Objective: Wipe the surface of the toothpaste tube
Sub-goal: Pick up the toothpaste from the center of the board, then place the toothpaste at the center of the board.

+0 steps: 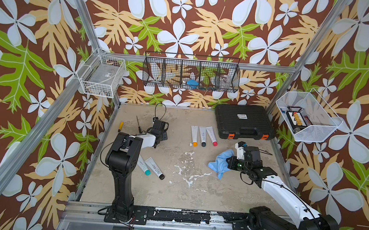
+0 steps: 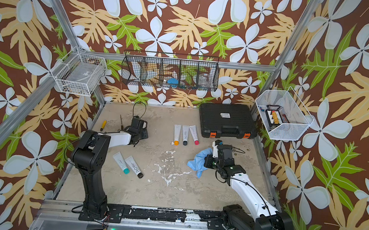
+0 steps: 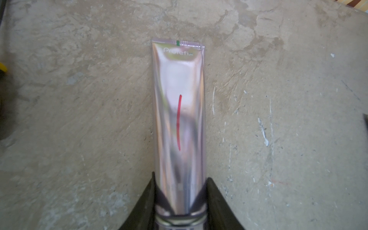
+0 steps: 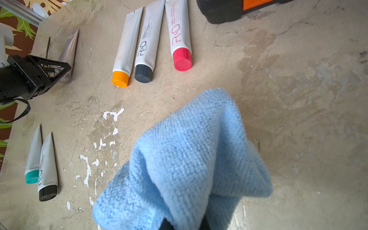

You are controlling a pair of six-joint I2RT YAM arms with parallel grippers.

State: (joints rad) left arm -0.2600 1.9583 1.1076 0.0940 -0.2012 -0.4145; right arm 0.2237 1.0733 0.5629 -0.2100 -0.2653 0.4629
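The shiny silver toothpaste tube (image 3: 179,119), thin red line down its face, lies flat on the worn beige tabletop (image 3: 79,99). It sits in the far-left part of the table. Its crimped end points away from the left gripper (image 3: 180,177). We see the two black fingers (image 3: 219,209) set against both sides of the tube at its cap end, gripping it there. In both top views the gripper body hides most of the tube.

The right gripper (image 1: 229,162) is clamped tight on a light blue microfibre cloth (image 4: 189,159). The cloth bunches out in folds over the right side of the table, well apart from the silver tube. We cannot tell whether it touches the surface.

Between the two arms, three white tubes with orange, dark and red caps (image 1: 203,135) lie side by side. Two white tubes with teal and black caps (image 1: 155,168) lie just beside the left arm. A yellow-handled tool (image 1: 120,126) lies near the left edge. A black plastic case with orange latches (image 1: 244,122) sits in the far-right corner.

The tabletop shows white chipped patches at the middle. The walls carry brown floral wallpaper (image 1: 185,20), with a white wire basket (image 1: 103,76) on the left and a black wire basket (image 1: 191,72) at the back. A white mesh basket (image 1: 308,117) hangs on the right.
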